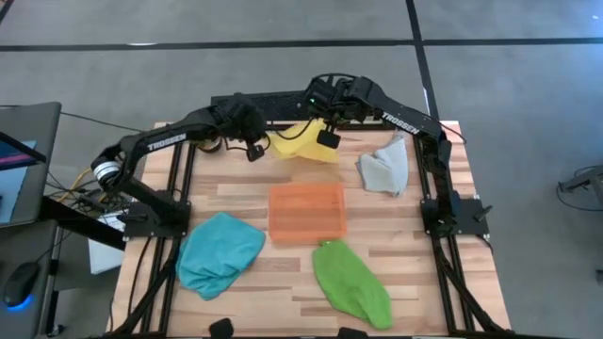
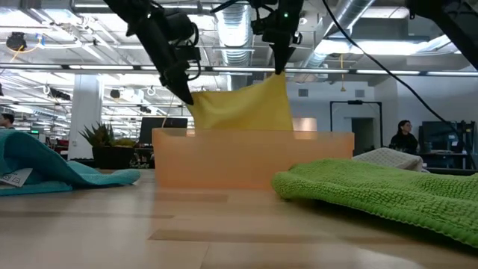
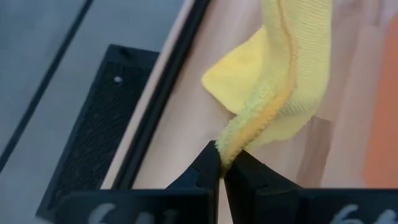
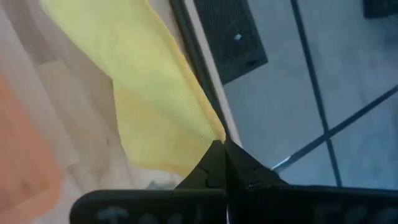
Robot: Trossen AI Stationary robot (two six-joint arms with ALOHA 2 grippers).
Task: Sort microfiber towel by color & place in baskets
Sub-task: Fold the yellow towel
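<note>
Both sets of jaws are clenched on the same soft yellow microfiber towel (image 1: 303, 143): the left gripper (image 3: 222, 167) pinches one corner, and the right gripper (image 4: 222, 145) pinches another. Between them the cloth hangs spread in the air at the far side of the slatted wooden table (image 1: 396, 235), behind the shallow orange rectangular tray with a low rim (image 1: 307, 213). In the low view the towel shows as a draped sheet whose top edge slopes up toward the right gripper's corner, its lower part hidden behind the tray's translucent wall. Its fabric is nubby, with a stitched hem visible in the left wrist view. Its long axis runs across the table, from one gripper to the other.

The tray lies at the table's middle, long side across. A crumpled teal microfiber towel (image 1: 220, 253) lies to its left, a long green microfiber towel (image 1: 351, 282) at the near edge, and a grey towel (image 1: 384, 168) at the far right.
</note>
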